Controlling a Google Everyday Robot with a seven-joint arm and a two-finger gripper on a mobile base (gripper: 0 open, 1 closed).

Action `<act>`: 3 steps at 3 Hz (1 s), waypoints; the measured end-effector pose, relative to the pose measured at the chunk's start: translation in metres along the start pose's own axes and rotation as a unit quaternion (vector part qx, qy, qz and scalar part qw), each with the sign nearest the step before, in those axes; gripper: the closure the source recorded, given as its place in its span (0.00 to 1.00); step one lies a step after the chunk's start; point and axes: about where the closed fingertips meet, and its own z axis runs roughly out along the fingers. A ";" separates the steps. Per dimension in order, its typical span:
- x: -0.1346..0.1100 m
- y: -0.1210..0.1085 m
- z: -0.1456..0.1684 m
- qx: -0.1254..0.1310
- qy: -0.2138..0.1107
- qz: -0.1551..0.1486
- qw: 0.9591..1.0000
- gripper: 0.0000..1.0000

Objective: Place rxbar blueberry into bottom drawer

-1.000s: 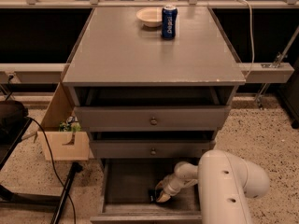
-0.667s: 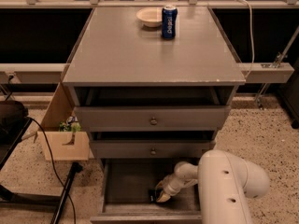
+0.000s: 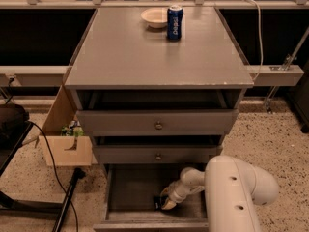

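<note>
The bottom drawer [image 3: 130, 187] is pulled open below the two knobbed drawers; its grey tray shows. My gripper [image 3: 167, 200] reaches down into the drawer from the white arm at the lower right. A small dark rxbar blueberry [image 3: 158, 203] lies at the fingertips on the drawer floor, mostly hidden by the gripper. I cannot tell whether the fingers hold it.
A blue soda can [image 3: 175, 22] and a white bowl [image 3: 154, 17] stand at the back of the cabinet top [image 3: 159, 57]. A cardboard box [image 3: 65, 146] sits on the floor to the left, with a black cable and stand near it.
</note>
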 end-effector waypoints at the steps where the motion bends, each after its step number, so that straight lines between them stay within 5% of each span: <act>1: 0.000 0.000 0.000 0.000 0.000 0.000 1.000 0.11; 2: 0.000 0.000 0.000 0.000 0.000 0.000 1.000 0.00; 3: 0.000 0.000 0.000 0.000 0.000 0.000 1.000 0.00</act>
